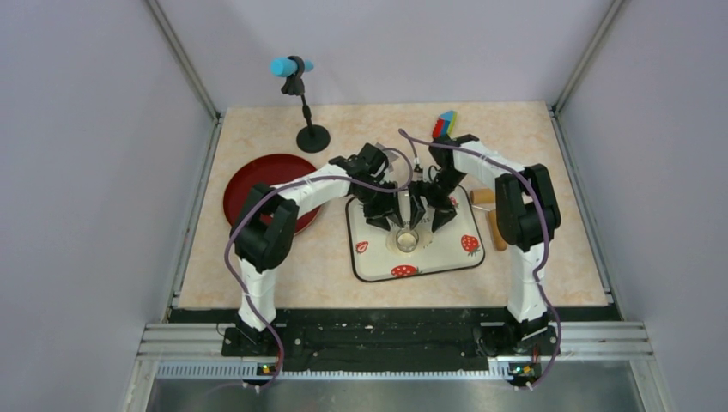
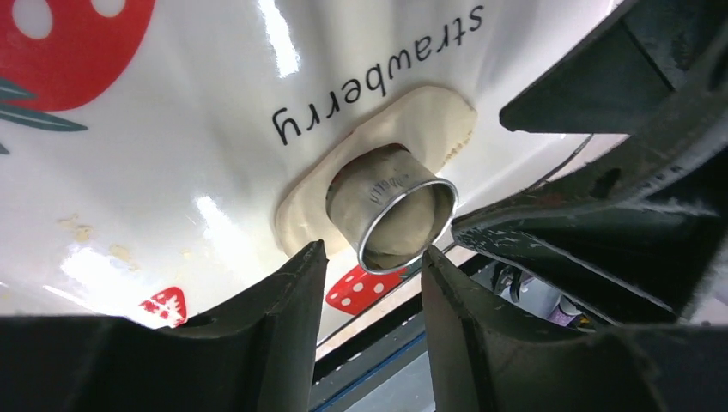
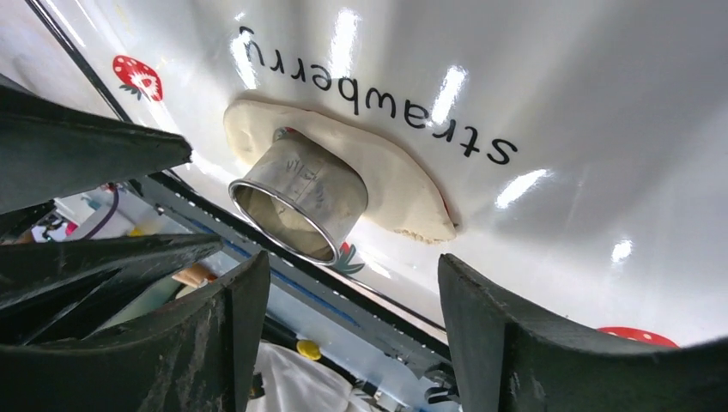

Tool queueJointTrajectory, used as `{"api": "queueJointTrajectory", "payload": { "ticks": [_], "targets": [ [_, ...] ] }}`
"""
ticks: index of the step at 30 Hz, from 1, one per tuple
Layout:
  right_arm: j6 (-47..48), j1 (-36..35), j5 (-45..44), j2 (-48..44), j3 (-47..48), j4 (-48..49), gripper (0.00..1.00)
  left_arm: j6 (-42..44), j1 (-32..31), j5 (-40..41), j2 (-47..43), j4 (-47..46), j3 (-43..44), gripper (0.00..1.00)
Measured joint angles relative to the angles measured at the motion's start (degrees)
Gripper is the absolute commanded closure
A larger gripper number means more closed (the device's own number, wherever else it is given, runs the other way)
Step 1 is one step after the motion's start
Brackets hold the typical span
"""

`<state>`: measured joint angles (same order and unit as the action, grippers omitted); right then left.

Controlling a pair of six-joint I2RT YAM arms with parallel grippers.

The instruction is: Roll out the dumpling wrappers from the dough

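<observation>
The dough [image 2: 425, 116] [image 3: 403, 184] lies as a thin pale oval sheet on the white strawberry tray [image 1: 378, 266]. A silver metal ring cutter [image 1: 406, 239] [image 2: 393, 210] [image 3: 300, 197] stands on the sheet. My left gripper [image 1: 388, 221] [image 2: 371, 257] is open, its fingertips just short of the ring. My right gripper [image 1: 431, 216] [image 3: 354, 275] is open and empty, hovering beside the ring. No separate cut wrapper discs show.
A wooden rolling pin [image 1: 492, 215] lies right of the tray. A dark red plate [image 1: 257, 184] sits at the left. A black stand with a blue top [image 1: 305, 103] and a coloured block [image 1: 444, 124] stand at the back.
</observation>
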<state>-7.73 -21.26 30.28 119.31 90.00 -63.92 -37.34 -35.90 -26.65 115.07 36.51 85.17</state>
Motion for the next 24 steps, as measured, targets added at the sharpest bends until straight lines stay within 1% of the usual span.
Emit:
{"api": "queueJointTrajectory", "payload": {
  "ticks": [3, 7, 13, 16, 20, 24],
  "targets": [
    [0.1, 0.1, -0.3, 0.0, 0.6, -0.5, 0.23, -0.3, 0.4, -0.3, -1.3, -0.2, 0.0, 0.49],
    [0.0, 1.0, -0.3, -0.4, 0.6, -0.4, 0.21, -2.3, 1.8, -2.8, -4.8, -4.3, -3.3, 0.49],
    [-1.0, 5.5, -0.2, -3.3, -1.2, 1.9, 0.22, -7.9, 7.5, -7.5, -10.9, -14.2, -14.3, 0.49],
    [-1.3, 7.6, -0.2, -4.1, -3.6, 3.0, 0.23, -9.1, 10.7, -8.5, -12.8, -16.5, -18.9, 0.48],
    [-1.3, 8.9, -0.2, -4.1, -7.6, 4.0, 0.24, -8.8, 16.0, -8.7, -16.6, -16.3, -25.2, 0.48],
    [-1.3, 8.9, -0.2, -4.0, -9.9, 4.7, 0.26, -5.5, 21.0, -7.0, -19.9, -12.8, -28.5, 0.47]
  ]
}}
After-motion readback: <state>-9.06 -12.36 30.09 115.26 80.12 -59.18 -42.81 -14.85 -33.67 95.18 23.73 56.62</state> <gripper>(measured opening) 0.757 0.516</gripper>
